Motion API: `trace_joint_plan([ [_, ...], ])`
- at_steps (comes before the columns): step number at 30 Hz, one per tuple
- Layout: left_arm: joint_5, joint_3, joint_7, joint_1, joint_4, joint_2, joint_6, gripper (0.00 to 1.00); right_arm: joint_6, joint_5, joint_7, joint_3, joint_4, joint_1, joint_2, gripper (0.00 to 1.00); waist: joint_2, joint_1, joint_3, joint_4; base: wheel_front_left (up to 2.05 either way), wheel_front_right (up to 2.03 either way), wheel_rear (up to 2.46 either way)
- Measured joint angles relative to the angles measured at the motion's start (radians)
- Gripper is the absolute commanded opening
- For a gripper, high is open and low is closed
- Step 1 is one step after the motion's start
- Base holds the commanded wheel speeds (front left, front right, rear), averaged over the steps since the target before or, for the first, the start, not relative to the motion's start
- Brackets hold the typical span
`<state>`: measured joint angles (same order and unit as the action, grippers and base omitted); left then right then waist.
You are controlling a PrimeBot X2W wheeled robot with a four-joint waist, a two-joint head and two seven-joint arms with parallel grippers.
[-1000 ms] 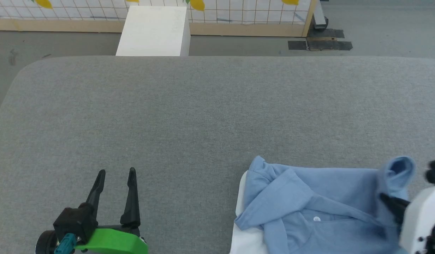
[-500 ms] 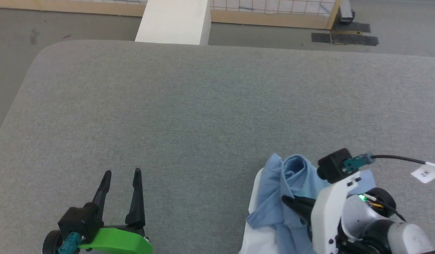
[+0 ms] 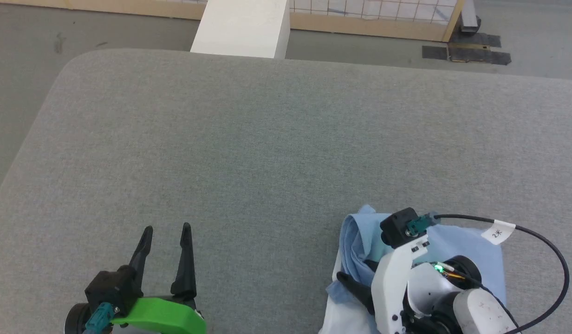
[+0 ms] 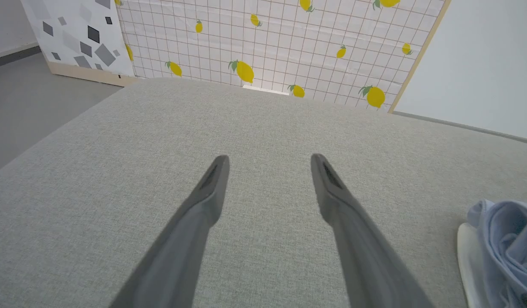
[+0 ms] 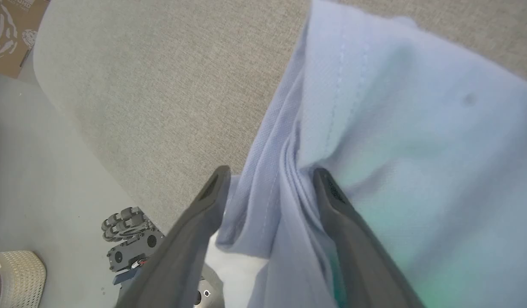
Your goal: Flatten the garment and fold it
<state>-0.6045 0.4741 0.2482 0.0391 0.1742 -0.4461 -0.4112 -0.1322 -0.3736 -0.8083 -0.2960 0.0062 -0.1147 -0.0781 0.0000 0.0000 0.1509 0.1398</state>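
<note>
Grey padded tabletop (image 3: pixel 267 139): light blue polo shirt (image 3: pixel 358 241) heaped at near right edge; cable tag (image 3: pixel 497 230) reads "2米". Pinched shut a second ago, right gripper (image 5: pixel 268 171) now spreads astride a fold; left gripper (image 3: pixel 167 227) splayed, empty.

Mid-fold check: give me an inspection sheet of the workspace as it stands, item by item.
Surface: grey fabric-covered top, smooth, rounded corners.
Job's things: light blue garment bunched at the near right edge, a white part showing at its left side; not flat.
Clutter: nothing seen.
Claws: left claw open over bare surface; right claw open, a fold of the garment between its fingers.
Cables: black cable with white tag loops from the right wrist.
Surroundings: white box beyond the far edge, lemon-print panel, dark floor mats, woven basket on the floor.
</note>
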Motion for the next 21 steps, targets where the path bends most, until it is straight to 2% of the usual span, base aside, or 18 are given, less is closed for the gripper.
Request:
trace_joint_plan([
  [4, -0.002, -0.002, 0.000, 0.000, -0.005, 0.001, 0.004, 1.00, 0.000, -0.032, 0.009, 0.025, -0.015, -0.005, 0.009, 1.00, 0.0000, 0.0000, -0.009, -0.016, 0.00, 0.00, 0.00],
  [7, -0.003, -0.004, 0.000, 0.000, -0.004, 0.000, 0.005, 1.00, 0.000, -0.048, 0.009, 0.112, -0.113, -0.003, 0.005, 1.00, 0.0000, 0.0000, -0.015, -0.034, 0.00, 0.00, 0.00],
  [14, 0.000, -0.010, 0.001, 0.001, 0.016, -0.012, -0.003, 1.00, 0.000, -0.022, 0.013, 0.351, -0.269, 0.108, -0.078, 1.00, 0.0000, 0.0000, -0.008, -0.060, 0.00, 0.00, 0.00],
  [17, 0.006, -0.009, 0.001, 0.001, 0.027, -0.018, -0.004, 1.00, 0.000, -0.001, 0.027, 0.422, -0.272, 0.172, -0.113, 1.00, 0.0000, 0.0000, -0.002, -0.067, 0.00, 0.00, 0.00],
  [21, 0.006, -0.007, -0.002, 0.001, 0.036, -0.025, -0.008, 1.00, 0.000, 0.003, 0.055, 0.453, -0.212, 0.220, -0.083, 1.00, 0.0000, 0.0000, 0.005, -0.076, 0.00, 0.00, 0.00],
])
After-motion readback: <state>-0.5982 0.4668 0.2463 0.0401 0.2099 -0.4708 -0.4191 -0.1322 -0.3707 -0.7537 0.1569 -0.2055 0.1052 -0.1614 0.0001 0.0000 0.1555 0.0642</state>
